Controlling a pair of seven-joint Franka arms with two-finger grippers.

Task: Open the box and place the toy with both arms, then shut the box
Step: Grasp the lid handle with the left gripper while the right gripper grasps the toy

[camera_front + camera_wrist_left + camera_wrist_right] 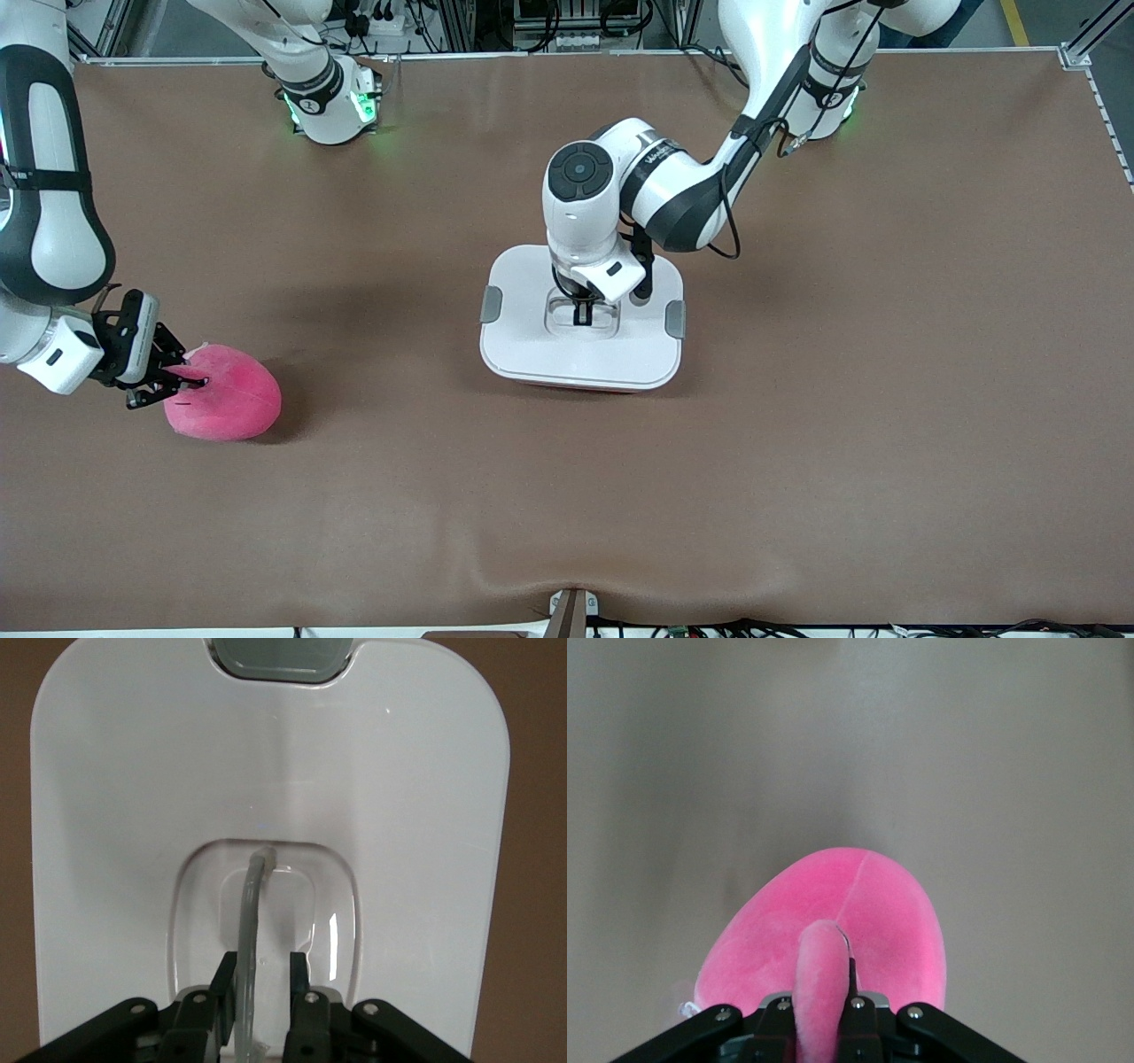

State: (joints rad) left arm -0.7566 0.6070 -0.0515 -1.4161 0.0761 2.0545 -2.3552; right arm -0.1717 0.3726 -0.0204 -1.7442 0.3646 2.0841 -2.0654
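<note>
Down in the lid's recess, left gripper [257, 979] straddles the grey handle [250, 930] of the box [580, 346] mid-table, fingers not quite touching it, while right gripper [182, 383] is clamped on the toy [226, 394] at the right arm's end.

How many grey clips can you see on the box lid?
2: one clip on the lid edge toward the right arm's end, one clip toward the left arm's end.

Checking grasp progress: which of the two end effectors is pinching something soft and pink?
The right end effector, shut on an ear of the hot-pink plush toy; the left end effector straddles the white plastic lid's grey handle.
</note>
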